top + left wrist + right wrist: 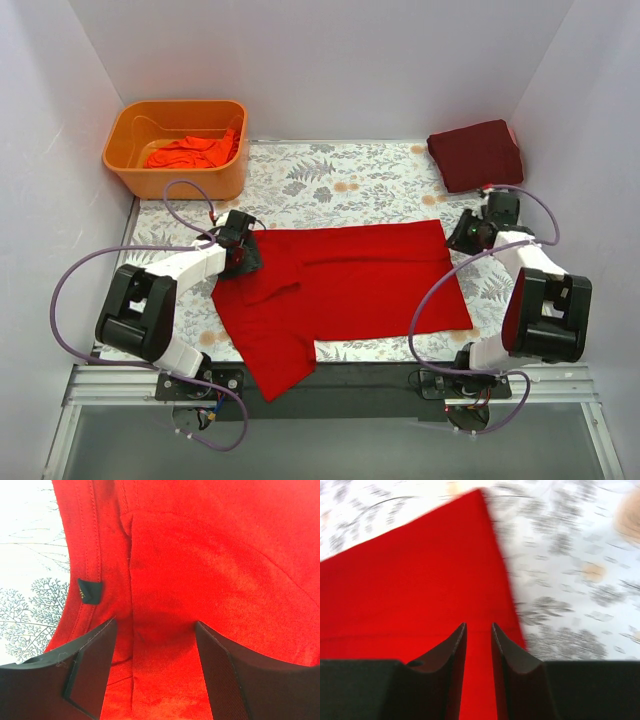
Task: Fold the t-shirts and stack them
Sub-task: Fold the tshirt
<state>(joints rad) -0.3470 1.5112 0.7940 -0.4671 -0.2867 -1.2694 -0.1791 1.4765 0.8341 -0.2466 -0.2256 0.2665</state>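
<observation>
Mid-table, the red shirt [350, 280] lies spread, its far edge seemingly folded over. Left claw [155, 645] hangs wide open over the collar end, gripping nothing. Right claw [479, 630], at the far right corner, shows a narrow gap, with cloth flat beneath. Folding looks half done. The next move calls for pinching both ends, folding across, then stacking on the maroon shirt [476, 153], far right.

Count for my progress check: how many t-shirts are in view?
3: a bright red t-shirt spread in the middle, a folded maroon t-shirt at the far right corner, and an orange-red t-shirt crumpled in the orange tub, which may hide more.
</observation>
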